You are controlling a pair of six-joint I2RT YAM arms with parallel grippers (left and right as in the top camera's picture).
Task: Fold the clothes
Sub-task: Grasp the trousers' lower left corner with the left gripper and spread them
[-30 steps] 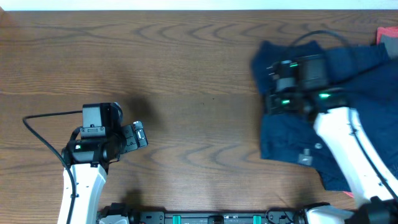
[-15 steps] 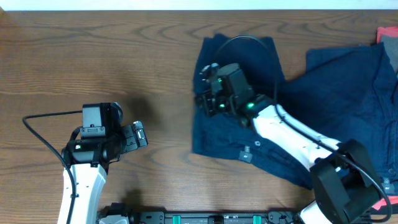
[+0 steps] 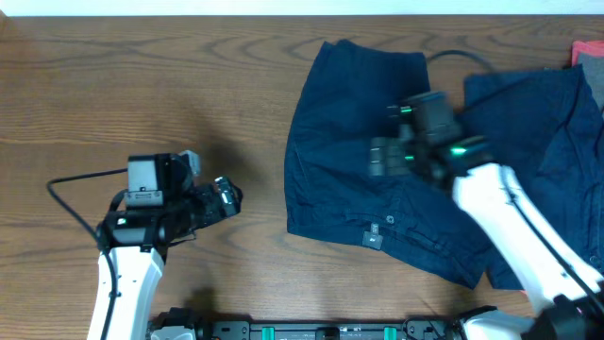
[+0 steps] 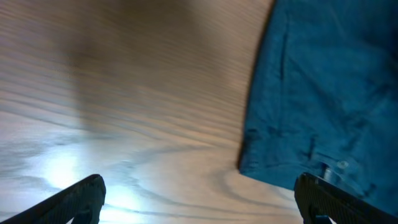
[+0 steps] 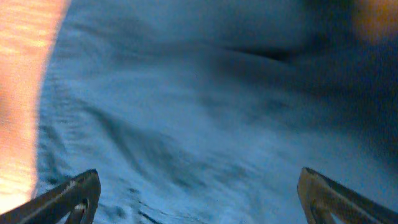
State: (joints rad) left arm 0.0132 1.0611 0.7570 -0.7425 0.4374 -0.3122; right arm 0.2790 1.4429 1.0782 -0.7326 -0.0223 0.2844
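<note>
One piece of the clothes, dark navy shorts (image 3: 330, 142), lies spread flat on the wooden table, right of centre. A second navy garment (image 3: 557, 123) lies bunched at the far right. My right gripper (image 3: 377, 158) hovers over the middle of the spread shorts, open, with nothing between its fingers. In the right wrist view the cloth (image 5: 205, 112) fills the frame below that gripper (image 5: 199, 193). My left gripper (image 3: 226, 196) stands open over bare wood to the left, pointing at the shorts. The left wrist view shows the shorts' near corner (image 4: 323, 93) ahead of this gripper (image 4: 199, 202).
A red item (image 3: 587, 52) pokes in at the right edge by the back of the table. Bare wooden table (image 3: 142, 85) stretches left of the shorts. The left arm's black cable (image 3: 71, 184) loops beside its base.
The right gripper dragged the shorts leftward across the table, let go, opened and drew back right over them. The left gripper has shifted a little to the right.
</note>
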